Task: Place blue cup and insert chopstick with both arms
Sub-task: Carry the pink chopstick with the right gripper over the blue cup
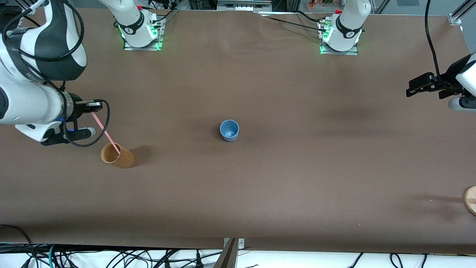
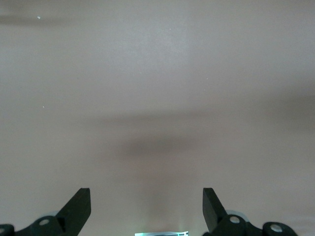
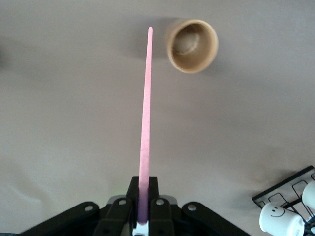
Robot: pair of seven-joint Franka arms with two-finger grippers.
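Right end effector (image 1: 96, 107) clamps chopstick (image 1: 106, 134) above brown cup (image 1: 117, 155); left end effector (image 1: 418, 86) wide.

High front view; two downward wrist views.

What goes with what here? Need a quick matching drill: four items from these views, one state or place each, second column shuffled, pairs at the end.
Column 1
1. blue cup
2. chopstick
3. brown cup
4. left hand

Column 2
A. open, over bare table at the left arm's end
B. upright alone at mid-table
C. pinched in the shut right hand, pointing down
D. standing toward the right arm's end, nearer the front camera than the blue cup

Pairs: 1-B, 2-C, 3-D, 4-A
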